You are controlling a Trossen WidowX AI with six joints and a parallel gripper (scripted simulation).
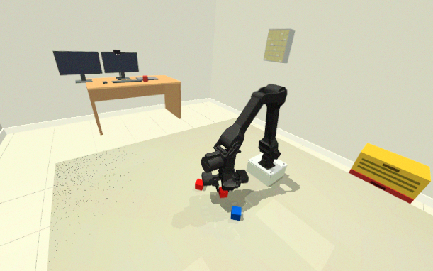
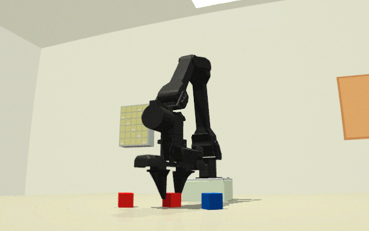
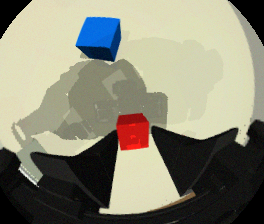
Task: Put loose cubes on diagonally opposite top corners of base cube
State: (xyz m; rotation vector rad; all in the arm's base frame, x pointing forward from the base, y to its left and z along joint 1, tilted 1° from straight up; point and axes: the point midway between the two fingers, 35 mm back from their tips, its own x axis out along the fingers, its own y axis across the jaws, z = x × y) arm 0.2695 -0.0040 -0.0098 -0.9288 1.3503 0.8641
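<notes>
On the pale mat [image 1: 135,220], the gripper [image 1: 223,191] [image 2: 171,195] [image 3: 135,131] stood with its fingers spread around one red cube [image 1: 223,193] [image 2: 173,201] [image 3: 133,134]; whether they pinched it, I could not tell. The other red cube [image 1: 199,184] [image 2: 125,200] and the blue cube [image 1: 236,213] [image 2: 212,201] [image 3: 99,38] sat apart. The wall-mounted drawer cabinet's [image 1: 274,46] [image 2: 134,125] contents were hidden.

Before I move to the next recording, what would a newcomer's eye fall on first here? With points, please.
Likely the black arm [image 1: 244,114] [image 2: 201,106], bent over the floor with its gripper [image 1: 222,189] [image 2: 171,195] [image 3: 135,131] down at a red cube [image 1: 223,193] [image 2: 174,200] [image 3: 133,134]. Next, the blue cube [image 1: 236,213] [image 2: 212,201] [image 3: 98,38] beside it, and a second red cube [image 1: 199,184] [image 2: 125,199] on its other side.
</notes>
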